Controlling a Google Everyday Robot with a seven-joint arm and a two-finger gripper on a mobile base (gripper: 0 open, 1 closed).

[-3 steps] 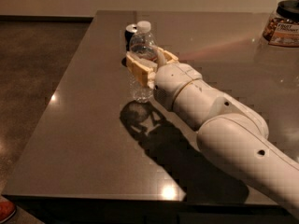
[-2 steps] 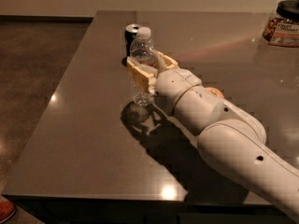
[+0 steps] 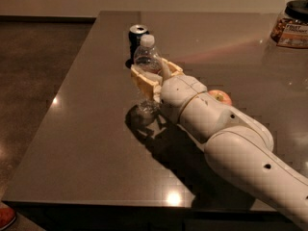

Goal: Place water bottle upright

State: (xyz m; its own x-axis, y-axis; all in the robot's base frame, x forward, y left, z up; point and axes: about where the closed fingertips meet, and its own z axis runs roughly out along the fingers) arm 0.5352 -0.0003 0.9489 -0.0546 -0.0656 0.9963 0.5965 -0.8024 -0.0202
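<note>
Dark tabletop bears the water bottle, standing upright. Claw is clamped around its middle; soda can just behind.

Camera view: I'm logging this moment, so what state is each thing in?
Clear ribbed plastic water bottle with white cap: upright, capped, gripped mid-body.
Gripper: around the bottle's middle, jaws shut on it.
Dark soda can: upright, behind the bottle.
Dark-lidded jar: upright, lid on, far right.
Red-yellow apple: resting, partly hidden behind white arm.

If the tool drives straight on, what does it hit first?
The tool, gripping the water bottle on the table, would probably meet the soda can just behind; depth is unclear.
</note>
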